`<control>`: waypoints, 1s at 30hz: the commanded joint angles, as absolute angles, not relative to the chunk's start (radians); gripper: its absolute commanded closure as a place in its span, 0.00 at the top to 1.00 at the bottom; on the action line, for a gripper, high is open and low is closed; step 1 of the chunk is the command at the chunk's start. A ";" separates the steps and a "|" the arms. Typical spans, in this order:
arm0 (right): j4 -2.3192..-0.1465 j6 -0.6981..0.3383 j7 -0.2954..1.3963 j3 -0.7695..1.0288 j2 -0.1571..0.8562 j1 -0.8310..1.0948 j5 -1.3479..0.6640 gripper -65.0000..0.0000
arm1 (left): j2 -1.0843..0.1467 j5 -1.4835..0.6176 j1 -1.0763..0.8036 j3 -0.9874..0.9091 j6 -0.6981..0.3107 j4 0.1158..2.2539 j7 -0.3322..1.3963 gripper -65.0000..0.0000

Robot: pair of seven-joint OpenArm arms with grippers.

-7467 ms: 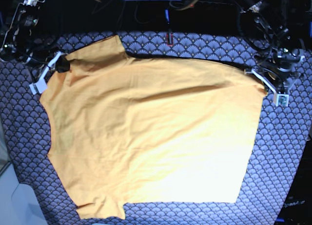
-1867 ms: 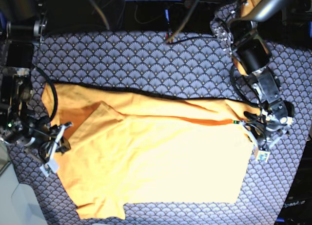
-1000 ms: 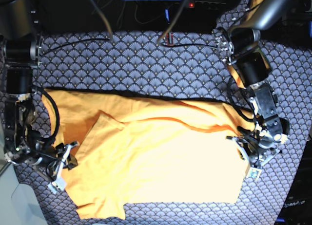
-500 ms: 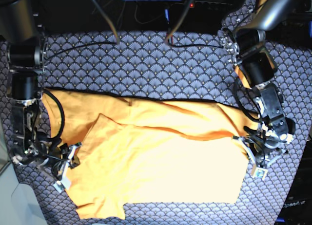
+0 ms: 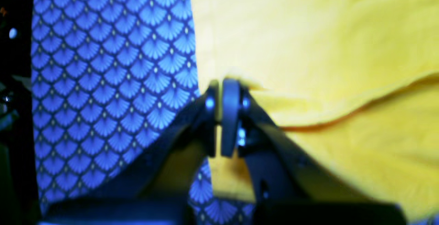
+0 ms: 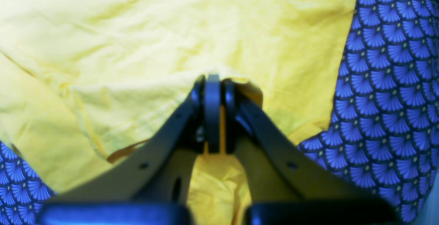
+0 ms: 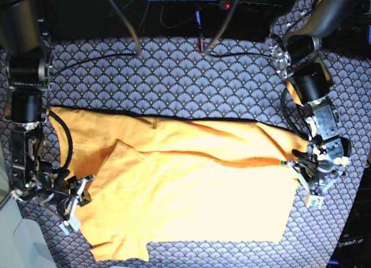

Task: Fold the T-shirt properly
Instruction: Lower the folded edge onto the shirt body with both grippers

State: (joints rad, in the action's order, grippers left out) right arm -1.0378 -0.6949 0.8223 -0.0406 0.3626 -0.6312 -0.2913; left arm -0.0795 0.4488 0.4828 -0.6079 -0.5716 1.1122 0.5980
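We are mid-fold: the far edge of the T-shirt (image 7: 191,181) is drawn over toward the near hem, a doubled layer lying across the patterned cloth (image 7: 174,76). Left gripper (image 7: 306,184) pinches the shirt's edge, jaws clamped tight on fabric; right gripper (image 7: 75,201) likewise, closed on a bunched corner near the sleeve. Next, we judge: let go with the left gripper about where it is, then with the right.

Your two arms are black jointed links trailing looped black cables. The left gripper (image 7: 310,184) and right gripper (image 7: 74,203) have dark tapering fingers (image 6: 164,142) with small holes and white tips.
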 commanded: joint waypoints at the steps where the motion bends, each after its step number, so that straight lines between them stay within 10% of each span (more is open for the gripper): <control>1: -1.055 -0.698 0.800 -0.035 0.374 -0.664 -0.298 0.00 | -0.091 0.447 0.516 -0.611 -0.549 1.127 0.579 0.00; 20: -1.055 -0.698 0.800 -0.035 0.375 -0.661 -0.298 0.00 | -0.091 0.453 0.544 -0.610 -0.518 1.092 0.538 0.00; 30: -1.055 -0.698 0.800 -0.036 0.374 -0.665 -0.298 0.00 | -0.102 0.449 0.538 -0.639 -0.418 1.092 0.538 0.22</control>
State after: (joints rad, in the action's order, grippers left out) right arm -1.0378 -0.6949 0.8223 -0.0406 0.3626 -0.6308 -0.2878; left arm -0.0940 0.4561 0.5072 -0.6434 -0.4225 1.0748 0.5636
